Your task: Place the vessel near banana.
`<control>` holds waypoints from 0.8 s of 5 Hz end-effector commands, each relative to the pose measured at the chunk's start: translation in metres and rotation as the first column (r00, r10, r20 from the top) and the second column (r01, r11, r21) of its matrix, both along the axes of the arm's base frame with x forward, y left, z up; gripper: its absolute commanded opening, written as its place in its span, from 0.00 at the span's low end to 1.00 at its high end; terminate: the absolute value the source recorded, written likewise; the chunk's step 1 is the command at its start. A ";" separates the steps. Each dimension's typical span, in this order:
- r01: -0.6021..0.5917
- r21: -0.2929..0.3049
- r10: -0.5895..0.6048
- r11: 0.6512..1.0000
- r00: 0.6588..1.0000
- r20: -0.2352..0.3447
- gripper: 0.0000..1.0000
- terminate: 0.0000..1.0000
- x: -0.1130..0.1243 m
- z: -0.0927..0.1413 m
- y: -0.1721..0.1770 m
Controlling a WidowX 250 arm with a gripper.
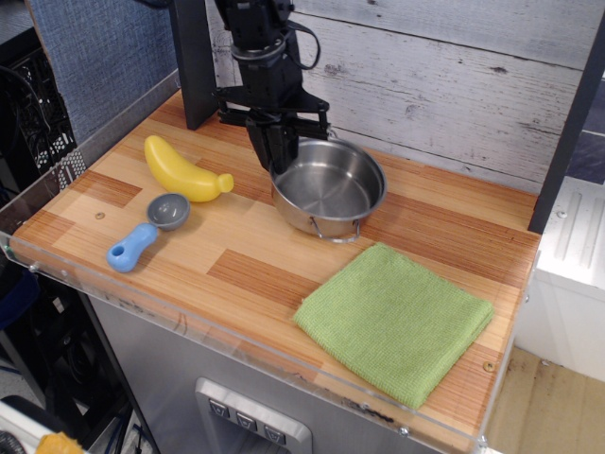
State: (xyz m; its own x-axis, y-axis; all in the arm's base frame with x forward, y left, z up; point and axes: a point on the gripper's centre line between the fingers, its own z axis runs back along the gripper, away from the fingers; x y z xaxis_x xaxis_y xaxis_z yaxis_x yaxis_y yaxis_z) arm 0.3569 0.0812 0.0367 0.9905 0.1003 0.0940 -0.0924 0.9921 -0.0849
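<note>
The vessel [331, 189] is a shiny steel round pot with thin wire loop handles. It sits at or just above the wooden tabletop near the back middle. My gripper [275, 157] is shut on the pot's left rim, its black fingers pointing down. The banana [183, 171], a plump yellow toy, lies on the table to the left of the pot, about a hand's width from its rim.
A small grey-bowled scoop with a blue handle [146, 233] lies in front of the banana. A folded green cloth [392, 322] lies at the front right. A dark post [194, 61] stands at the back left. A clear plastic lip [189, 326] runs along the table's front edge.
</note>
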 end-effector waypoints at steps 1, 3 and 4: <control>-0.021 0.014 0.021 1.000 1.000 0.022 0.00 0.00 0.000 0.009 0.027; -0.003 0.003 0.003 1.000 1.000 0.025 1.00 0.00 -0.009 0.024 0.025; 0.014 -0.001 -0.014 1.000 0.999 0.038 1.00 0.00 -0.011 0.053 0.020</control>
State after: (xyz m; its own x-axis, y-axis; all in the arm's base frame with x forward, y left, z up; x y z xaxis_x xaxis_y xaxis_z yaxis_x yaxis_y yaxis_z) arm 0.3445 0.0961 0.0690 0.9950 0.0826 0.0565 -0.0763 0.9915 -0.1058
